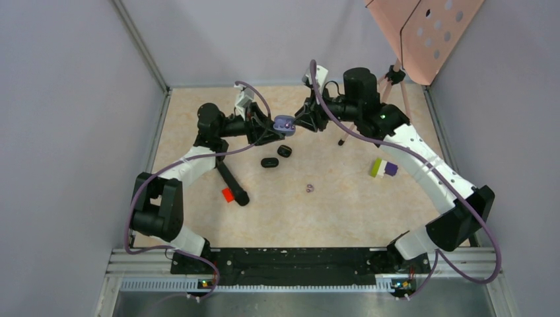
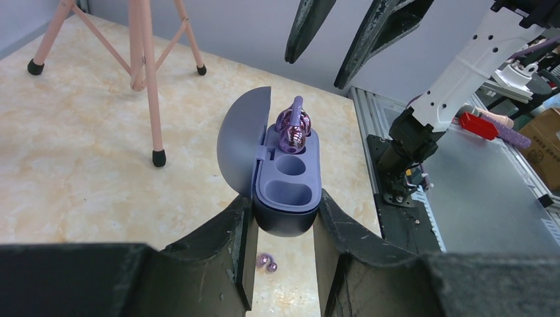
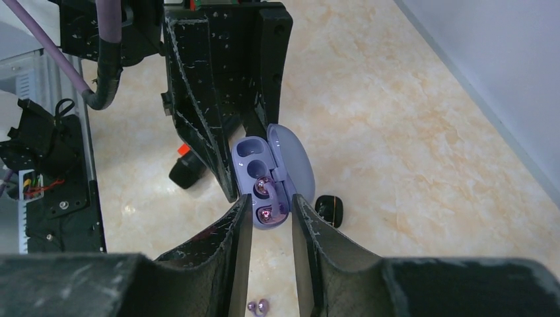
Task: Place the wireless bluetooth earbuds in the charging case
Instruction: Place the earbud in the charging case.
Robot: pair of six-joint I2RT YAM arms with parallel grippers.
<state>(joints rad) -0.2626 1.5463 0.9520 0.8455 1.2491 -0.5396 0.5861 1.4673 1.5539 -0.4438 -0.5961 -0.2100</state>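
On the left, the left end effector (image 2: 284,205) is pinching the purple charging case (image 2: 288,181) by its sides. The case is held up off the desk (image 2: 86,165) and flipped open. One purple earbud (image 2: 294,129) sits in the far slot w/ its stem poking up. It looks perched, not fully home imo. The near slot is empty.

The right end effector (image 2: 315,72) hangs just above that bud, fingers (image 2: 307,26) spread, gripping nothing. From its own cam they straddle the bud end of the case, close but prob not touching.

To do this well, hold the case level and steady. Then nudge the bud straight down till it drops in. No side push, or it pops out.

A 2nd earbud (image 2: 267,262) lies on the desk below the case, well apart from both end effectors.
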